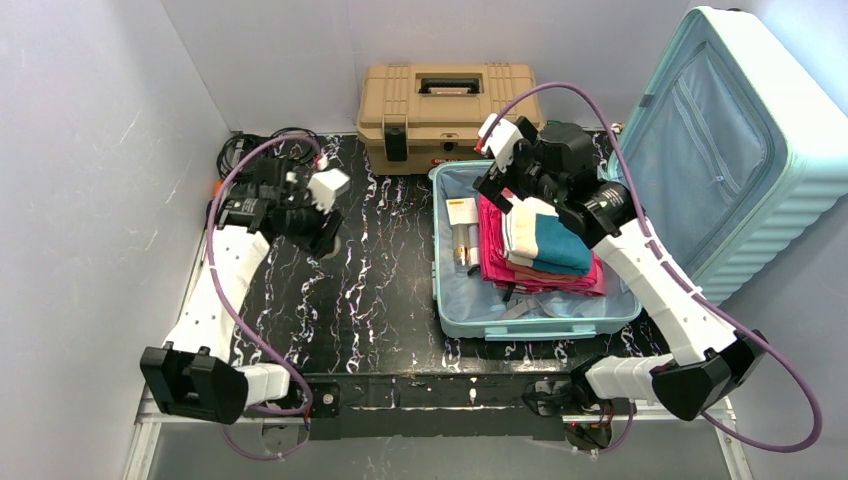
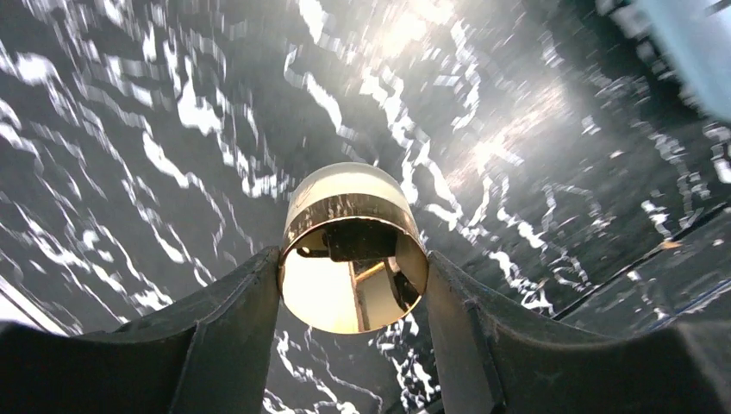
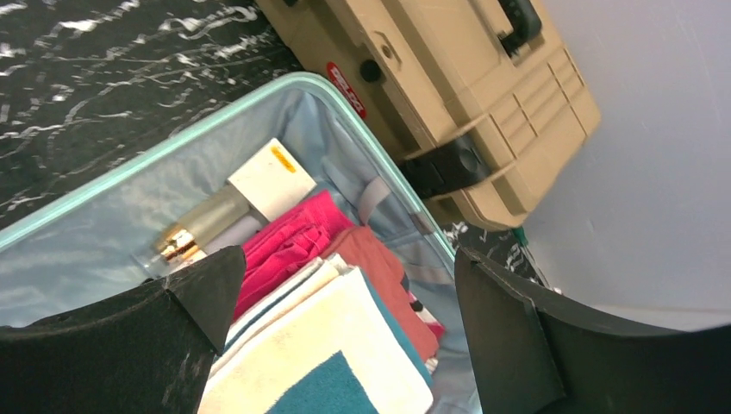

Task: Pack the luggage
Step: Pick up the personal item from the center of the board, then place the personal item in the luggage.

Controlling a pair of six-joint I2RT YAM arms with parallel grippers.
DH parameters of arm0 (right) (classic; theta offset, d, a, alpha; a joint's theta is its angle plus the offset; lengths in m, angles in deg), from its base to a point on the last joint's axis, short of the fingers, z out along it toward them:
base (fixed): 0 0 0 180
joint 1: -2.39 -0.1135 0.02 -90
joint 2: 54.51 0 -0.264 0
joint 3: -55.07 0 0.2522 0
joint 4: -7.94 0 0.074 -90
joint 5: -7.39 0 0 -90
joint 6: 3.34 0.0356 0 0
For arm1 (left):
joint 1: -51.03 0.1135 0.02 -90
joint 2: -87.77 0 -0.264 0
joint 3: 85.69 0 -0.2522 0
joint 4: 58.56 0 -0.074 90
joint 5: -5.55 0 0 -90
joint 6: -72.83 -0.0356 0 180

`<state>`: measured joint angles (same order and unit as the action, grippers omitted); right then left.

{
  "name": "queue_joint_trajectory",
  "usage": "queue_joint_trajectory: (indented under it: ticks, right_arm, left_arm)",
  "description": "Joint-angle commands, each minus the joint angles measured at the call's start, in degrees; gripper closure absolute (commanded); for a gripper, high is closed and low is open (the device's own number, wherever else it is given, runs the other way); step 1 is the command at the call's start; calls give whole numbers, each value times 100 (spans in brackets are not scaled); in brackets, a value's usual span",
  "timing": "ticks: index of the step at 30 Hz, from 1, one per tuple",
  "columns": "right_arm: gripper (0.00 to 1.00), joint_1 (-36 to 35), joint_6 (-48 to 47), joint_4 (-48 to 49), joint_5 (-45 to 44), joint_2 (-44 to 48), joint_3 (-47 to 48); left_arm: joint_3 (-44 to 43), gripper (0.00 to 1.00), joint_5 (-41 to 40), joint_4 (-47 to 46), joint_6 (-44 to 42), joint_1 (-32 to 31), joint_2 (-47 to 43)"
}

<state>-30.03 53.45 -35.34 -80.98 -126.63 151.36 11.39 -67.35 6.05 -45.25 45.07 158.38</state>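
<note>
The pale mint luggage lies open on the black marble table, its lid standing up at the right. Inside lie a cream and teal towel, pink clothes, a gold-capped bottle and a white box. My right gripper hangs open just above the towel, holding nothing. At the table's left my left gripper is shut on a small white container with a shiny gold band, both fingers touching its sides. In the top view this gripper hides the container.
A tan toolbox with black latches stands at the back, touching the luggage's far rim. Black cables lie coiled in the back left corner. White walls close in the left and back.
</note>
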Motion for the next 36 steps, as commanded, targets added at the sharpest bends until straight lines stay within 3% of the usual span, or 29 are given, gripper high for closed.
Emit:
queue_joint_trajectory:
  ticks: [1,10,17,27,36]
  right_arm:
    - [0,107,285,414,-941,-167,224]
    - [0,1449,1192,716,-880,-338,280]
    - [0,2235,1548,725,-538,-152,289]
    - [0,2267,1589,699,2,179,121]
    - [0,2268,1667,732,133,110,118]
  left_arm:
    - [-1238,100,-73,272,458,-1170,350]
    - [-2786,100,-541,253,731,-3766,1697]
    - [-3075,100,-891,-166,895,-4929,2801]
    - [-2779,100,-1484,-828,865,-5363,3770]
    - [-2501,100,-1217,-875,847,-5654,4282]
